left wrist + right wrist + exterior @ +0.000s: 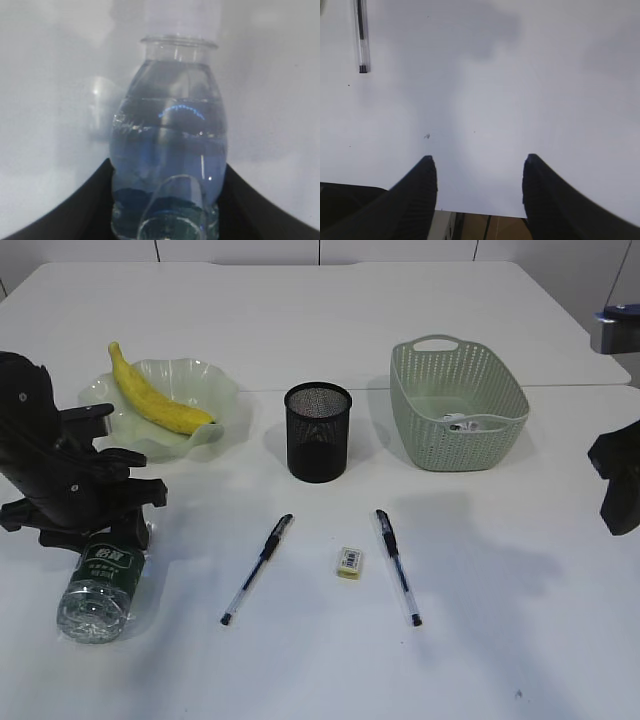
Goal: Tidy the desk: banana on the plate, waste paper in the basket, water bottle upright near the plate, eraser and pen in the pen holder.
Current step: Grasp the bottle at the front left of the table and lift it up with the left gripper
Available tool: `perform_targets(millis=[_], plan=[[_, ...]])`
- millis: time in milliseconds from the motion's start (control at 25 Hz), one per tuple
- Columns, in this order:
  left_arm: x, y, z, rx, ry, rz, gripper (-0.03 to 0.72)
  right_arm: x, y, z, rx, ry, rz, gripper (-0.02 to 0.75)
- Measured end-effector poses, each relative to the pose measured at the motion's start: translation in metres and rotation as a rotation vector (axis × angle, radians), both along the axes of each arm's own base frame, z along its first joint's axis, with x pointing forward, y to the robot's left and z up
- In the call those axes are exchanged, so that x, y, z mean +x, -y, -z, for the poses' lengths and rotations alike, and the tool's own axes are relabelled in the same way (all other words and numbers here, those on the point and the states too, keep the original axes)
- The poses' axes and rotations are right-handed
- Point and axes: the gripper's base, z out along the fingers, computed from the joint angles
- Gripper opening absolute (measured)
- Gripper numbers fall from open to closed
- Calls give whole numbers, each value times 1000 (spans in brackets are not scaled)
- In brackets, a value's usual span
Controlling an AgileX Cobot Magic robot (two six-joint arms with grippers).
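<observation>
Closing our left gripper [167, 200] around the water bottle [100, 585]: it lies on its side near the table's front-left corner and must stand by the plate [215, 385]. Bottle sits between the jaws, which flank it; firm grip we cannot tell. Right gripper [479, 175] is open and empty over bare table.

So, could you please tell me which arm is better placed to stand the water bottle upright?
Left. Its hand already straddles the lying water bottle, fingers on both sides. The right hand hangs open over bare table, far across from it.
</observation>
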Motion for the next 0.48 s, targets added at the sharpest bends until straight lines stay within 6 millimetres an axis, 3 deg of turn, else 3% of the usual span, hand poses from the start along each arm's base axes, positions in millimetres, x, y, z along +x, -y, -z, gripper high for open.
perform_targets(millis=[480], plan=[[-2, -1, 0, 18, -29, 13, 365, 0, 1, 0, -7, 1, -1, 410]])
